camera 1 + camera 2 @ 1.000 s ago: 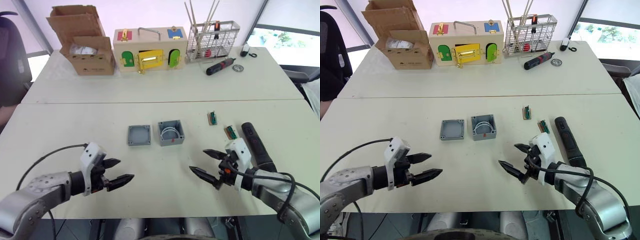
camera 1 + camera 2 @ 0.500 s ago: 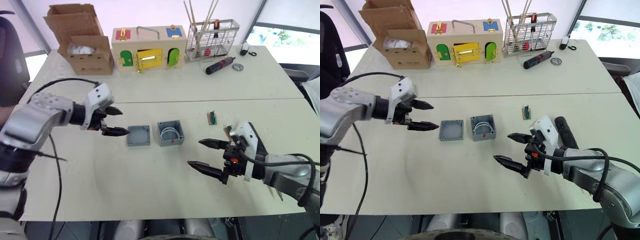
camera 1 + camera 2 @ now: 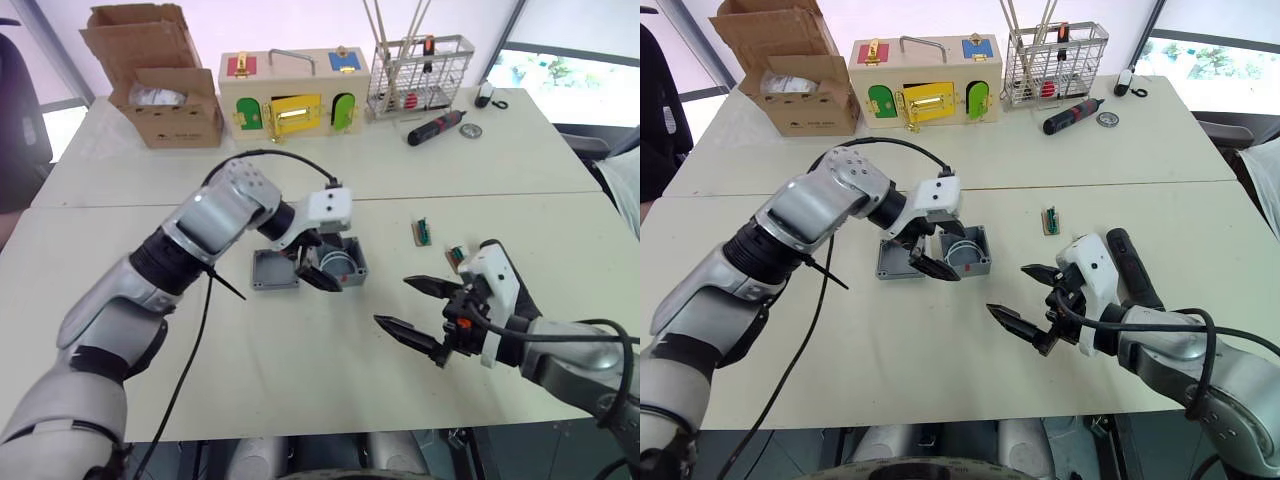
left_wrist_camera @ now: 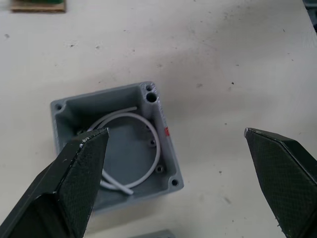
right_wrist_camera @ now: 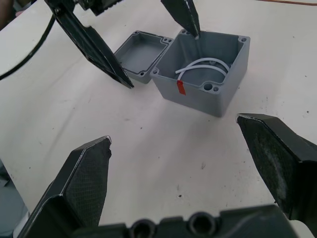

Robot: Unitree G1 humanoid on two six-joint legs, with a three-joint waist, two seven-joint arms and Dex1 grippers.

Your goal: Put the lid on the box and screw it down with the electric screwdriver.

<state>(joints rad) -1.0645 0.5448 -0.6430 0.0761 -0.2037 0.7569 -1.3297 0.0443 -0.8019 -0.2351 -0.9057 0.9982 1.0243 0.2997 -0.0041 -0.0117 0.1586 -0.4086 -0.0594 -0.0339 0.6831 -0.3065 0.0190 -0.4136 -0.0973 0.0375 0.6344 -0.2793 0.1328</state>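
the left gripper [image 3: 313, 259] hangs spread over the grey box [image 3: 343, 265], the lid [image 3: 275, 269] just beside. the right gripper [image 3: 420, 311] hovers open nearby.

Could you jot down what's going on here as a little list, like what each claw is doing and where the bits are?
Left claw: open, poised over the box
Right claw: open, empty, above the table
Box: open, white wire coiled inside
Lid: off, lying beside the box
Electric screwdriver: lying on the table by the wire basket
Progress: lid not yet fitted
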